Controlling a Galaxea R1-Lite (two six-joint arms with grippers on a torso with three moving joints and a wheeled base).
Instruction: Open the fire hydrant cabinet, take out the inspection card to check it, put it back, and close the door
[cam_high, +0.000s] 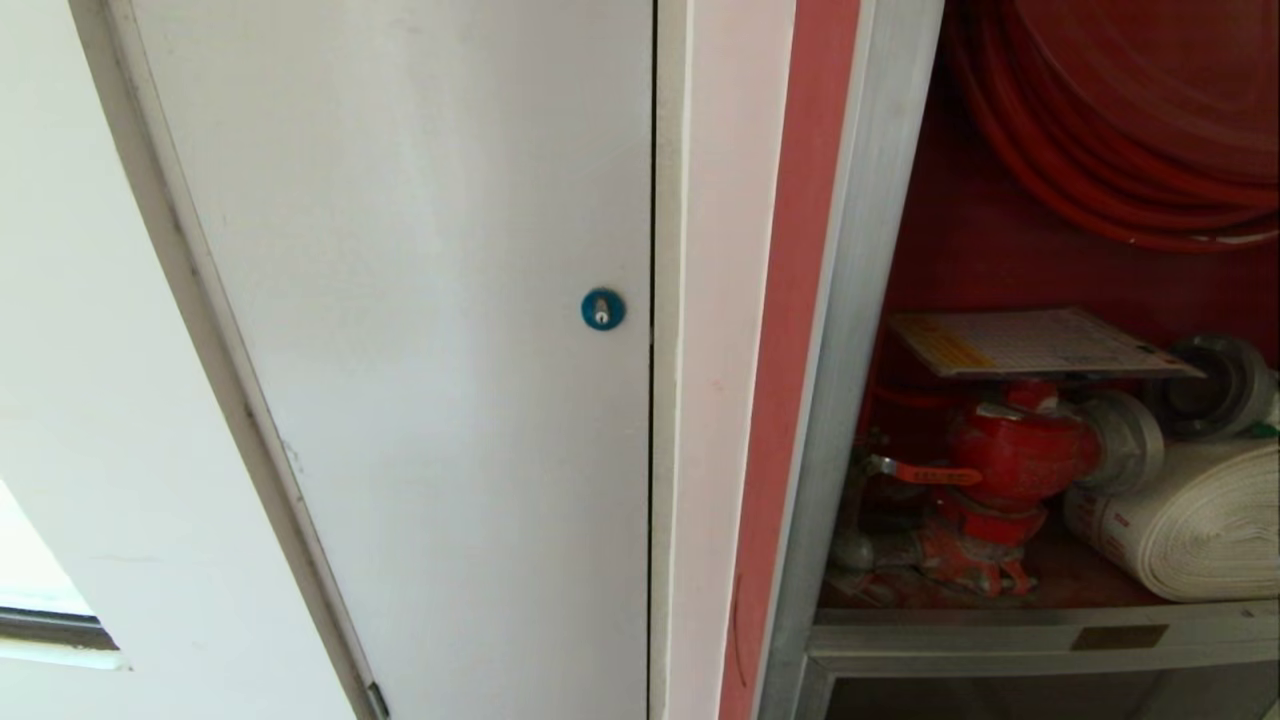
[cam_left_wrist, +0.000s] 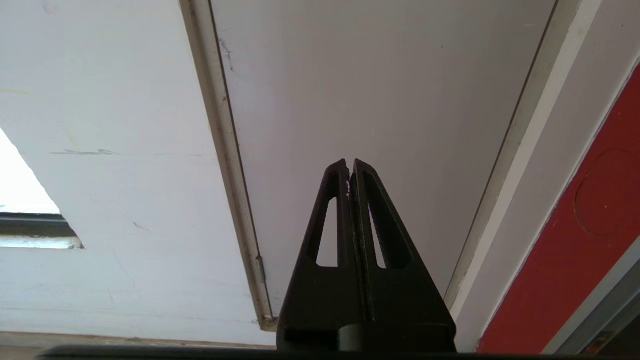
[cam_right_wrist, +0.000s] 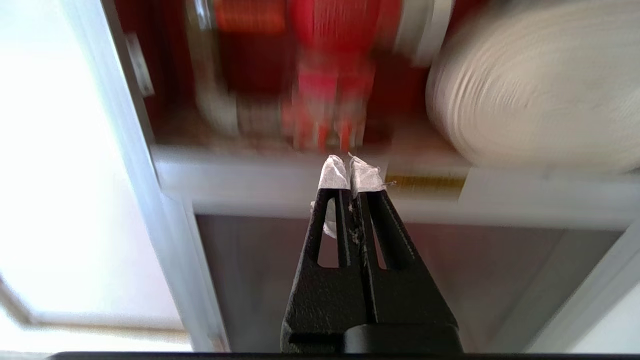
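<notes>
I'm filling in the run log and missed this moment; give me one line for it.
fire hydrant cabinet: open | inspection card: lying on valve | left hand: shut, empty, facing white panel door | right hand: shut, empty, below cabinet shelf

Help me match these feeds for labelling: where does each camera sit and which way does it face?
Head view: high on the robot, facing the white panel door and the open fire hydrant cabinet; no arm shows.
Left wrist view: behind the shut left tool, facing that white door.
Right wrist view: behind the shut right tool, facing the cabinet.
Head and right wrist share the white rolled hose.
</notes>
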